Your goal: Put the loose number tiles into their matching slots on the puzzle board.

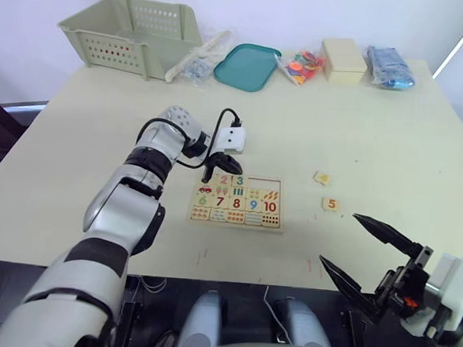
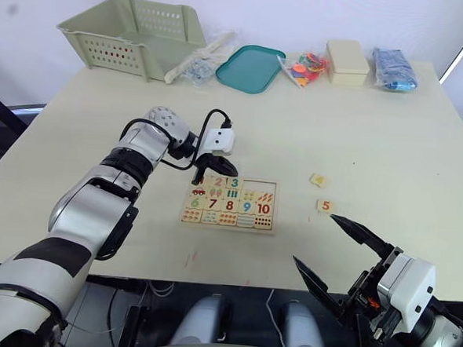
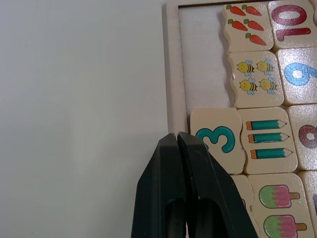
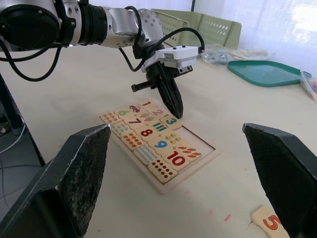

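While the left gripper [image 3: 177,136] rests jaws closed at the puzzle board's [image 1: 237,200] far edge, long axis across the bench [image 1: 100,134], tile 5 [image 1: 332,204] lies right, right gripper [image 1: 353,248] wide open.

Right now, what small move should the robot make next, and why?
Probably reach the open right gripper toward the 5 tile, which lies loose on the table near it. The puzzle board has empty slots past the 3, where the left gripper rests shut.
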Controlling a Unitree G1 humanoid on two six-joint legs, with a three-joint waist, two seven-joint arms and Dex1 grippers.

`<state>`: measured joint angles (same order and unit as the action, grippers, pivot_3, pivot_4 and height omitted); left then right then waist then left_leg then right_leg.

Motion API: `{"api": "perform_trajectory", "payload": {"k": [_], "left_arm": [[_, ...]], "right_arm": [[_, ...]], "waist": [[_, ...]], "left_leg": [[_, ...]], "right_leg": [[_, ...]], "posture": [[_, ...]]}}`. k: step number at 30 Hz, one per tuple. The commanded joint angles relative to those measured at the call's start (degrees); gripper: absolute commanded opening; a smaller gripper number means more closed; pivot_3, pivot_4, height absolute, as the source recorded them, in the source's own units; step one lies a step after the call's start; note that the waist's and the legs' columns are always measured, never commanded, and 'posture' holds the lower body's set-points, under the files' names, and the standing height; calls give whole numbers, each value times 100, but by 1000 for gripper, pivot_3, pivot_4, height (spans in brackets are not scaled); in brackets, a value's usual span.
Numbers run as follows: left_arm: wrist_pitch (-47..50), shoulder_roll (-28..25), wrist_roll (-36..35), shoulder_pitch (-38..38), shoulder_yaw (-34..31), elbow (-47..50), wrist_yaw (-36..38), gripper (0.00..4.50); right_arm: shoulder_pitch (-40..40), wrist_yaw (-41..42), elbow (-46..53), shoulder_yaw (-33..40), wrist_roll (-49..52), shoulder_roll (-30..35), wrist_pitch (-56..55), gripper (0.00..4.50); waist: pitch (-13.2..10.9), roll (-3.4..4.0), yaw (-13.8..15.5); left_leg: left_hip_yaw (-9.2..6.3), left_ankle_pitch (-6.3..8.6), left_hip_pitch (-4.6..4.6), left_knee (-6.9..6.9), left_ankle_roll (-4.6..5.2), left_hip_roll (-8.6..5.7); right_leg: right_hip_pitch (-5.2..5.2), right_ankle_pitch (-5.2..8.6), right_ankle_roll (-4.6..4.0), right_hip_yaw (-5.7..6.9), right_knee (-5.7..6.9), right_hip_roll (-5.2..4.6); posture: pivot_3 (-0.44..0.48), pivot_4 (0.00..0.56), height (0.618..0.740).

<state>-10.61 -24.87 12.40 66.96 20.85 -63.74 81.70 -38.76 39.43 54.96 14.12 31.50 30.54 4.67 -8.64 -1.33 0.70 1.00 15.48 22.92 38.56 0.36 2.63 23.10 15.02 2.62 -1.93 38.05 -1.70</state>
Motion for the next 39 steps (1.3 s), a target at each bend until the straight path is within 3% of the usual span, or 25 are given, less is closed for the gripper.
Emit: {"api": "perform_trajectory", "payload": {"k": [1, 15, 20, 27, 36, 39], "left_arm": [[-69, -63, 4, -8, -64, 86, 77, 74], [16, -186, -28, -201, -92, 329, 168, 74], [415, -306, -564, -367, -628, 689, 57, 74], [2302, -714, -1730, -1536, -1627, 3019, -139, 74], [4855, -497, -3210, -3822, -3258, 6590, -2298, 74], [4988, -225, -3502, -4603, -3681, 7522, -3010, 74]], "right_arm": [[-23, 16, 143, 114, 65, 8, -93, 4500], [51, 72, 86, 119, 104, 40, -74, 4500], [258, -31, 88, 37, 252, 67, 69, 4500], [1252, -634, -278, -141, 135, -6, 537, 4500], [2520, -481, -1168, -592, 33, 190, 932, 4500], [2592, -39, -1619, -435, 315, 382, 1023, 4500]], "waist": [[0, 0, 0], [0, 0, 0], [0, 1, -19], [1, 2, -73], [2, 1, -111], [3, 4, -145]], "left_leg": [[0, 0, 0, 0, 0, 0], [0, 0, 0, 0, 0, 0], [0, 0, -3, 0, 0, 0], [-1, 0, -3, 1, 0, 5], [-5, 0, -2, 6, -1, 2], [-12, 0, -16, -1, -1, 3]], "right_leg": [[0, 0, 0, 0, 0, 0], [0, 0, 0, 0, 0, 0], [0, 0, 0, 0, 3, 0], [0, 0, -1, 2, 7, -1], [-1, -1, -1, 4, 14, -13], [0, -1, -1, -13, 19, -13]], "posture": [[0, 150, 740], [0, 150, 740], [0, 150, 740], [0, 150, 740], [0, 150, 740], [0, 150, 740]]}}
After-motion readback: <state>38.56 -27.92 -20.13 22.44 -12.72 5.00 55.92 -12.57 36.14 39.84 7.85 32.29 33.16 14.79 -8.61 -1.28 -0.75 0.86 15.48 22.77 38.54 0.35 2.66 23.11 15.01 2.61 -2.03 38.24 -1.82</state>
